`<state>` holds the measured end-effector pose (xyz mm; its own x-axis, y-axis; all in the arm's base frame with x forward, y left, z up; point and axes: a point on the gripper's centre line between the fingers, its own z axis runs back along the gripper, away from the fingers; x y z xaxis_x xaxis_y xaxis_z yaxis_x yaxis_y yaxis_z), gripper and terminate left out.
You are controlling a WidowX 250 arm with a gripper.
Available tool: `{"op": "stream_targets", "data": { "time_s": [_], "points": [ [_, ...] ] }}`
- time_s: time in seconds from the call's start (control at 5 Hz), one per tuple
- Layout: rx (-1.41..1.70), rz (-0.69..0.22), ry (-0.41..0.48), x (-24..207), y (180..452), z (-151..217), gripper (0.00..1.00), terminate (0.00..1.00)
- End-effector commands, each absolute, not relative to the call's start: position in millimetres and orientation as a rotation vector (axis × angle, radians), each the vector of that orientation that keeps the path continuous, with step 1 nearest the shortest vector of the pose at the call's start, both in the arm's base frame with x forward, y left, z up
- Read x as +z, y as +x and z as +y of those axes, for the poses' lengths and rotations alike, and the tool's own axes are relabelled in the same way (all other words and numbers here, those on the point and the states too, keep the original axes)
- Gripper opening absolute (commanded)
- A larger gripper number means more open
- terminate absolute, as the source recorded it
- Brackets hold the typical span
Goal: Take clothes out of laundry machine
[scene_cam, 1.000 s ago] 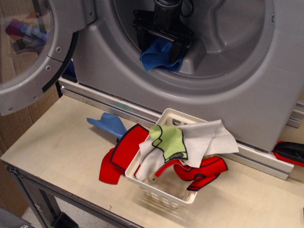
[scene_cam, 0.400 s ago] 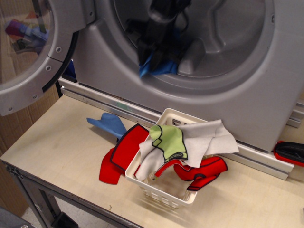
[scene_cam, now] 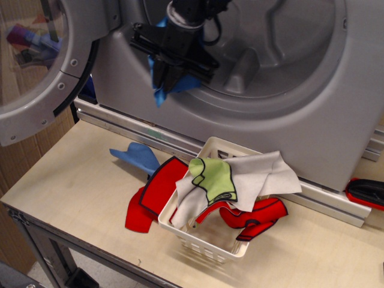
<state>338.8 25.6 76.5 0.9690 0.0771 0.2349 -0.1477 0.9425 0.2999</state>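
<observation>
Since 1 s ago, blue cloth point(scene_cam: 161, 90) has come up out of drum to the left rim of the washer point(scene_cam: 312, 120) opening, hanging below the black hand point(scene_cam: 174, 60), which is clamped on it. Door point(scene_cam: 36, 66) open at left. Below on bench point(scene_cam: 72, 180): white basket point(scene_cam: 207, 252) unchanged, w/ 1 green cloth point(scene_cam: 213, 177), 1 white cloth point(scene_cam: 264, 174), 1 red cloth point(scene_cam: 255, 219) draped in it. Just left of basket: 1 more red piece point(scene_cam: 147, 201), 1 second blue cloth point(scene_cam: 137, 156). Red-black object point(scene_cam: 366, 192) at far right edge.
</observation>
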Motion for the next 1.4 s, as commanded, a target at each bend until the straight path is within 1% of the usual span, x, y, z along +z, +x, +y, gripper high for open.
{"op": "stream_targets", "data": {
  "time_s": [0.0,0.2,0.4,0.6,0.8,1.0,1.2],
  "points": [
    [0.052,-0.323,0.224,104.7,310.1,-38.2,0.0,0.0],
    [0.064,-0.31,0.09,88.4,291.7,-61.2,0.0,0.0],
    [0.114,-0.213,-0.001,66.0,278.0,-67.6,0.0,0.0],
    [0.162,-0.133,-0.054,36.2,267.2,-59.5,0.0,0.0],
    [0.148,-0.106,-0.134,6.1,263.9,-54.6,0.0,0.0],
    [0.079,-0.097,-0.18,-12.8,265.2,-58.6,0.0,0.0],
    [0.116,-0.092,-0.157,-29.4,263.7,-51.5,0.0,0.0]
  ]
}}
